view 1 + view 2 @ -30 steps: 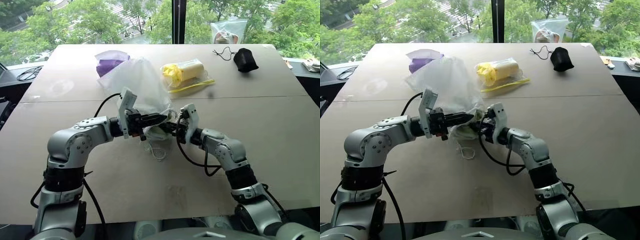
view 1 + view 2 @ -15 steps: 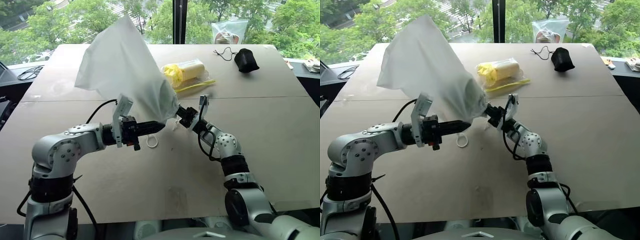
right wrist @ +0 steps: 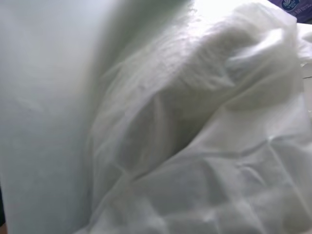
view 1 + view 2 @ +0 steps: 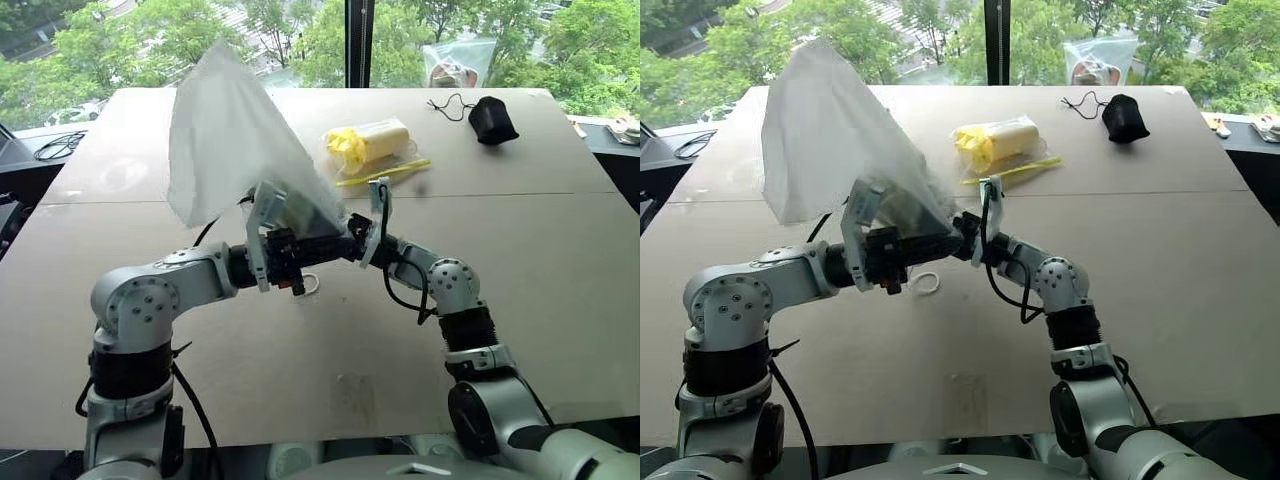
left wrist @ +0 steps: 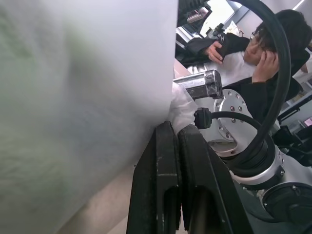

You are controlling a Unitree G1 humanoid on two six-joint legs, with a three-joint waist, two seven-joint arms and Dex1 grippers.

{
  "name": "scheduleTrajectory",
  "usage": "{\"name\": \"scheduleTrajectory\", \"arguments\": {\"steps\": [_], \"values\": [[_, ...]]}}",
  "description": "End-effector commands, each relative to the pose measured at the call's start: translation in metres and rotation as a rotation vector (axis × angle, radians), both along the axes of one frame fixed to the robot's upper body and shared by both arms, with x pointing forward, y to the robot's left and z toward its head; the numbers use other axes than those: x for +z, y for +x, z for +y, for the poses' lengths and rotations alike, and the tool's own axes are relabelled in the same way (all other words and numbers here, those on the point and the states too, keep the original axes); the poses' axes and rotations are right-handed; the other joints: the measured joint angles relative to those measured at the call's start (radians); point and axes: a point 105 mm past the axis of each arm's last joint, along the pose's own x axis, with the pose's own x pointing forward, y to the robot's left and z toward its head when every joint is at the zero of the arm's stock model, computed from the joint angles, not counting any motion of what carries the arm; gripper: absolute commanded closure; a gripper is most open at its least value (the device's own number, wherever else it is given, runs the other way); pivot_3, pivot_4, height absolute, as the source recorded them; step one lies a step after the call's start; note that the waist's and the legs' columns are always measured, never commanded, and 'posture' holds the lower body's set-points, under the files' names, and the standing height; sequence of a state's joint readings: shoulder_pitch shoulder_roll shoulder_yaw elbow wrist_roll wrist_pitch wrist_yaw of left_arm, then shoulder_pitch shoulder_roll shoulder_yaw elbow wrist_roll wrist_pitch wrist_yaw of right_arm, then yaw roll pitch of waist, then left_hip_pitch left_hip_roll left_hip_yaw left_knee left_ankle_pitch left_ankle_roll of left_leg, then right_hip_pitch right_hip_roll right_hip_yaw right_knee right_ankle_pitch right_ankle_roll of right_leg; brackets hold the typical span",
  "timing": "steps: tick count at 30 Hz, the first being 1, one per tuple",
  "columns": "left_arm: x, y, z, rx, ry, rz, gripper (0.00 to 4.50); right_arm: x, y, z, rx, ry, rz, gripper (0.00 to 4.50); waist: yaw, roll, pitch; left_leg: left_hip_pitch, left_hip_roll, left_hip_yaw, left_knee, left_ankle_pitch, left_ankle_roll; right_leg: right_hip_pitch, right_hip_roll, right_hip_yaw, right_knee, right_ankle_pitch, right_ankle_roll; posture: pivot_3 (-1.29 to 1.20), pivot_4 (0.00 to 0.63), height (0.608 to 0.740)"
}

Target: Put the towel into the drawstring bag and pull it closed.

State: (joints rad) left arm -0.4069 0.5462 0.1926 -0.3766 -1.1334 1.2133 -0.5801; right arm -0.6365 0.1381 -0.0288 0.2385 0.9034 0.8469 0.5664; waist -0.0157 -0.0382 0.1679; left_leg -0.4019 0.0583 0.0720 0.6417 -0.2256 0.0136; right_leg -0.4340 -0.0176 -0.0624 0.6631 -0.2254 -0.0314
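Observation:
The drawstring bag (image 4: 230, 140), white and translucent, is held up off the table (image 4: 520, 260), its body rising above both grippers and leaning toward the left. My left gripper (image 5: 178, 129) is shut, with bunched fabric from the bag's mouth at its tips. My right gripper (image 4: 352, 238) meets it from the right at the same bunched mouth, its fingers buried in the fabric. The towel shows as a dim greenish lump (image 4: 298, 212) through the bag's lower end. A white cord loop (image 4: 310, 283) dangles under the grippers.
A yellow plastic-wrapped bundle (image 4: 368, 142) lies just behind the grippers. A small black pouch with a cord (image 4: 491, 118) and a clear plastic bag (image 4: 455, 62) sit at the far right. Black cables (image 4: 55, 148) lie at the left edge. A seated person (image 5: 253, 44) is beside the robot.
The bag has gone from lying on the table to standing up above the grippers. Since half a second ago the right gripper has risen and both grippers have closed in on the bag's mouth.

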Motion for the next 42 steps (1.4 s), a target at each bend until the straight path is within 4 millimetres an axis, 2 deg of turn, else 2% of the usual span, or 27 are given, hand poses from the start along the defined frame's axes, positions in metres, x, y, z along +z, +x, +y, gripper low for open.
{"name": "scheduleTrajectory", "arguments": {"steps": [1,5,8,9,11,14,18,22,25,29,33,38,42], "values": [[-0.007,-0.019,-0.014,-0.088,0.000,0.022,4.50,0.042,-0.004,0.013,0.010,0.100,-0.093,4.45,0.000,0.000,0.000,0.000,0.000,0.000,0.000,0.000,0.000,0.000,0.000,0.000,0.000,0.000,0.000,0.00,0.150,0.740],[0.004,-0.009,-0.009,-0.029,-0.030,-0.004,4.50,0.029,0.009,-0.011,-0.094,0.031,-0.111,4.45,0.002,0.000,0.000,0.000,0.000,0.000,0.000,0.000,0.000,0.000,0.000,0.000,0.000,0.000,0.000,0.00,0.150,0.740],[0.013,0.014,0.008,0.073,-0.020,-0.024,4.50,0.017,0.007,-0.033,-0.130,-0.061,-0.162,3.41,0.008,0.000,0.000,0.000,0.000,0.000,0.001,0.000,0.000,0.000,0.000,0.000,0.000,0.000,0.000,0.00,0.150,0.740],[0.015,0.021,0.015,0.095,-0.014,-0.026,4.50,0.013,0.005,-0.040,-0.137,-0.099,-0.173,2.83,0.008,0.000,0.000,0.000,-0.001,-0.001,0.001,0.000,0.000,0.001,0.000,-0.001,0.000,0.000,0.000,0.00,0.150,0.740],[0.014,0.031,0.028,0.131,0.026,-0.028,4.50,0.006,-0.001,-0.052,-0.145,-0.189,-0.205,2.18,0.006,0.000,0.000,0.000,-0.001,-0.001,0.001,0.000,0.000,0.001,0.000,-0.001,0.000,0.000,0.000,0.00,0.150,0.740],[0.015,0.042,0.039,0.148,0.068,-0.056,4.50,-0.005,-0.012,-0.065,-0.134,-0.315,-0.245,0.73,0.002,0.000,0.000,0.000,-0.001,0.000,0.000,0.000,0.000,0.001,0.000,-0.001,-0.001,0.000,0.000,0.00,0.150,0.740],[0.021,0.050,0.043,0.137,0.060,-0.072,4.50,-0.001,-0.021,-0.074,-0.121,-0.330,-0.250,0.73,-0.001,0.000,0.000,0.000,-0.001,0.000,-0.002,0.000,0.000,-0.001,0.001,0.000,-0.001,0.000,0.000,0.00,0.150,0.740],[0.030,0.056,0.047,0.131,0.046,-0.099,4.50,-0.004,-0.015,-0.085,-0.236,-0.495,-0.409,0.73,0.003,0.000,0.000,0.000,0.000,0.000,-0.002,0.000,0.000,-0.001,0.001,0.000,-0.001,0.000,0.000,0.00,0.150,0.740],[0.031,0.061,0.054,0.143,0.068,-0.113,4.50,-0.008,-0.014,-0.084,-0.245,-0.601,-0.528,0.04,0.002,0.000,0.000,0.000,-0.001,0.001,-0.001,0.000,0.000,-0.001,0.000,0.000,-0.001,0.000,0.000,0.00,0.150,0.740],[0.029,0.066,0.058,0.145,0.090,-0.113,4.50,-0.024,-0.007,-0.075,-0.271,-0.750,-0.644,0.04,0.002,0.000,0.000,0.000,-0.001,0.001,-0.002,0.000,0.000,-0.002,0.001,0.000,-0.002,-0.001,0.001,0.00,0.150,0.740],[0.022,0.067,0.055,0.141,0.105,-0.102,4.50,-0.035,-0.008,-0.035,-0.177,-0.742,-0.812,0.04,-0.003,0.000,0.000,-0.003,-0.001,0.001,-0.002,0.000,0.000,-0.004,0.001,0.001,-0.001,-0.001,0.001,0.00,0.150,0.740],[0.014,0.066,0.058,0.149,0.128,-0.097,4.50,-0.047,0.015,-0.017,-0.226,-0.739,-0.771,0.04,-0.001,0.000,0.000,-0.010,0.000,0.000,0.002,0.000,-0.001,-0.010,0.002,0.000,0.001,-0.001,0.001,0.00,0.150,0.740],[0.014,0.063,0.060,0.157,0.136,-0.099,4.50,-0.052,0.024,-0.010,-0.244,-0.719,-0.730,1.95,0.001,-0.001,0.000,-0.014,0.000,0.000,0.007,0.001,-0.001,-0.012,0.000,0.000,0.001,0.000,0.002,0.00,0.150,0.740]]}}
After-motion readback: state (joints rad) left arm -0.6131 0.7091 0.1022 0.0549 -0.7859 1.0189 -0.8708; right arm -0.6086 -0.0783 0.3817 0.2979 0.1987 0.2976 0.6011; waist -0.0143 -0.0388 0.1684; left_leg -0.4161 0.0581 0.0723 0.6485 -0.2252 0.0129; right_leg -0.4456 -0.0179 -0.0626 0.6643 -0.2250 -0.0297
